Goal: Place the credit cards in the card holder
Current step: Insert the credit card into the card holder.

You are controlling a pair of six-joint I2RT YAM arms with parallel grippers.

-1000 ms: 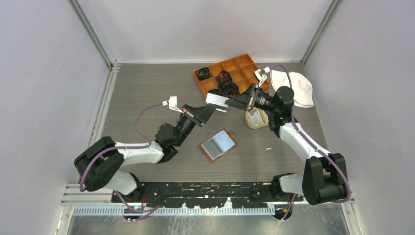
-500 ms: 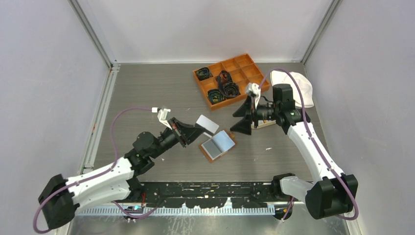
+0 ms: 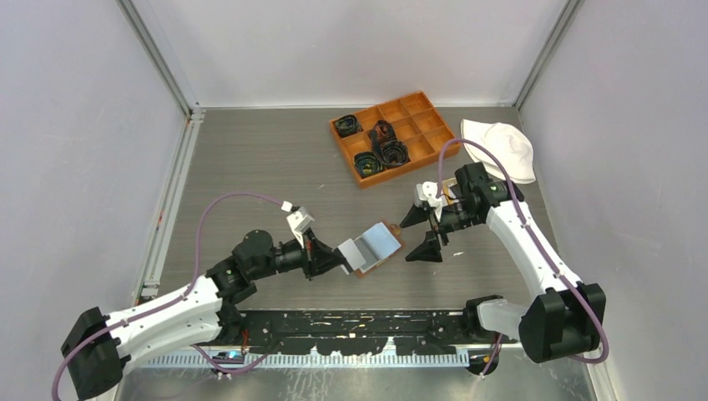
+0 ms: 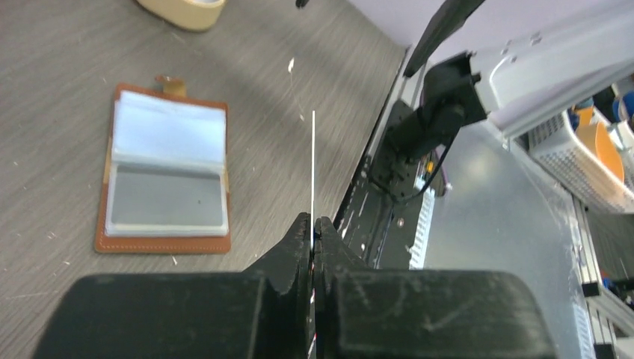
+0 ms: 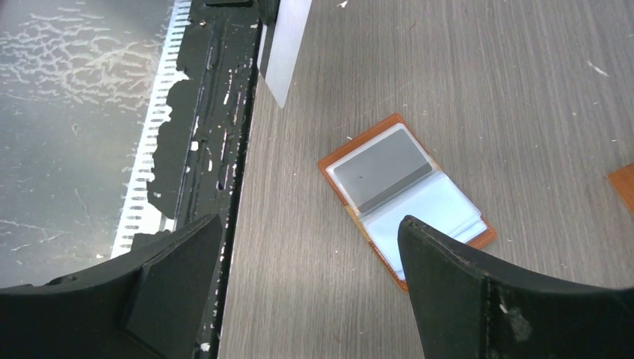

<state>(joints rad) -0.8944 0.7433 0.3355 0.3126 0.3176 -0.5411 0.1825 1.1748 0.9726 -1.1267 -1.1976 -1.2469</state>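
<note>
The card holder lies open on the table, brown leather with clear sleeves; one page shows grey, the other pale blue. My left gripper is shut on a pale credit card, held on edge just left of the holder. From the left wrist this card is a thin white line rising out of the closed gripper, with the holder to its left. My right gripper stands open and empty right of the holder. In the right wrist view the gripper has the holder and the card ahead of it.
An orange compartment box with black items stands at the back. A white cloth lies at the back right. A beige tray sits beyond the holder. The black base rail runs along the near edge.
The right gripper has opened and let go of the pale card, which stays in the left gripper. The left arm has carried it nearer and down beside the holder. The right arm came nearer too.
</note>
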